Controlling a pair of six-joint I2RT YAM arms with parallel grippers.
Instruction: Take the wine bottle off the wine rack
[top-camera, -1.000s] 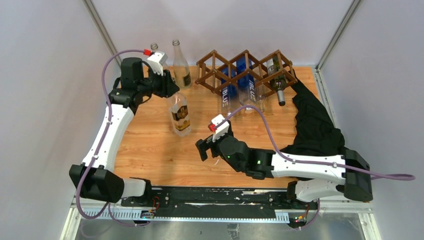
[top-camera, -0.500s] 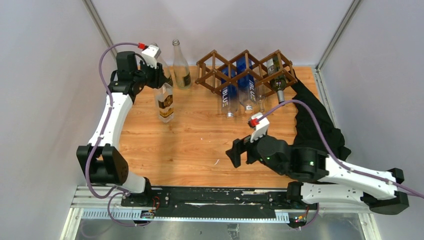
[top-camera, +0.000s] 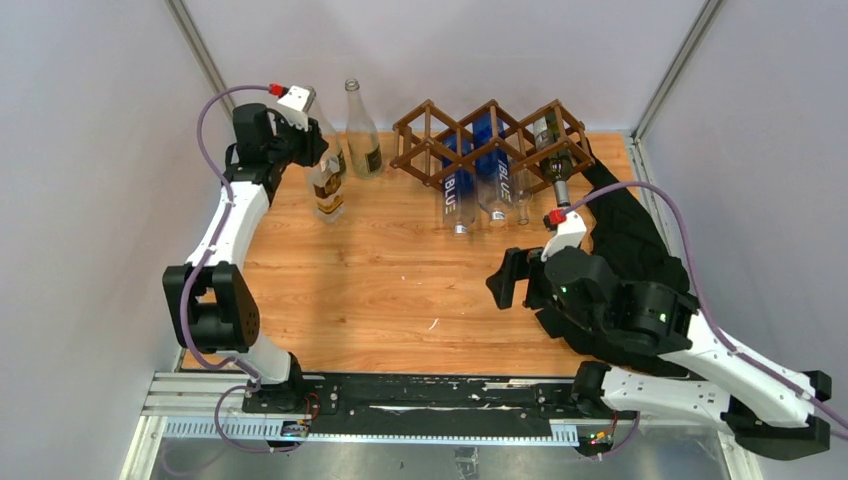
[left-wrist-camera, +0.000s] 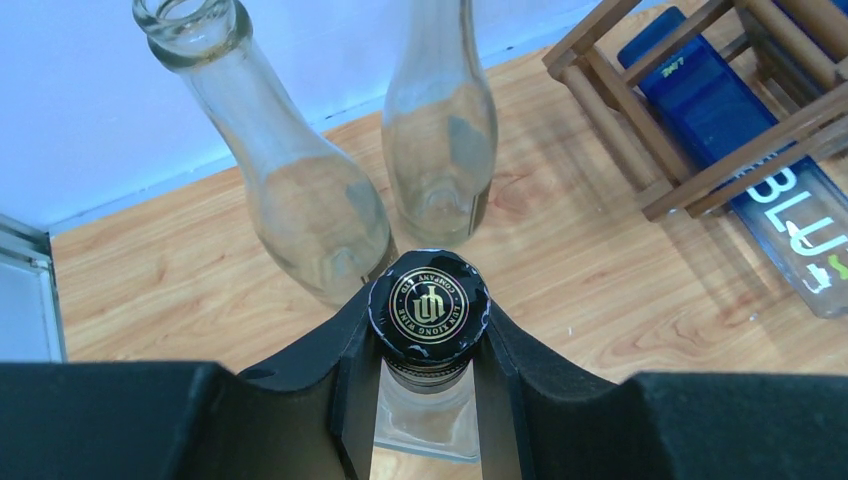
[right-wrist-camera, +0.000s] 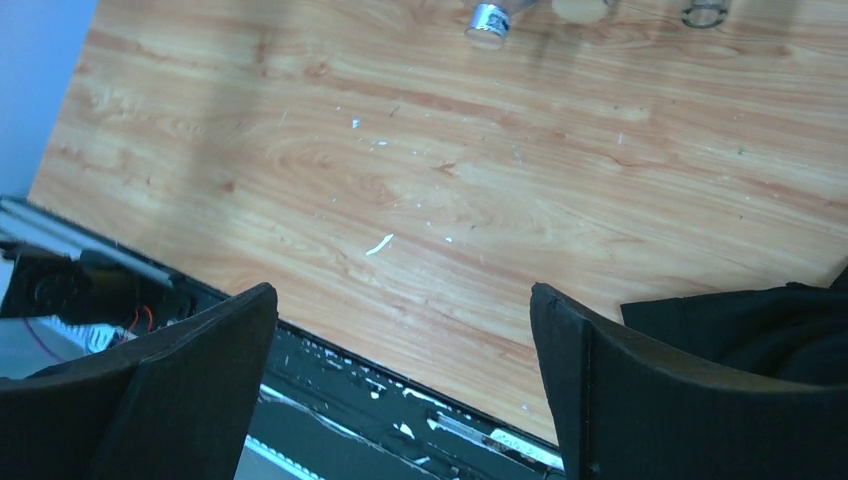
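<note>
A clear wine bottle (top-camera: 327, 190) with a black cap (left-wrist-camera: 428, 305) and a gold label is upright at the back left. My left gripper (top-camera: 316, 160) is shut on its neck just under the cap, as the left wrist view shows (left-wrist-camera: 428, 352). The brown wine rack (top-camera: 490, 140) stands at the back centre. It holds two blue-labelled clear bottles (top-camera: 457, 190) and a dark bottle (top-camera: 553, 162) in its right cell. My right gripper (top-camera: 520, 280) is open and empty over the table's right middle, with bare wood between its fingers (right-wrist-camera: 403, 300).
Two empty clear bottles (left-wrist-camera: 290, 190) (left-wrist-camera: 440, 130) stand right behind the held bottle, near the back wall. A black cloth (top-camera: 630, 240) lies along the right edge, partly under the right arm. The rack's left end (left-wrist-camera: 700, 130) is close on the right of the left gripper.
The left arm carried the capped bottle back and left, up to the two empty bottles. The right arm drew back to the right, jaws wide.
</note>
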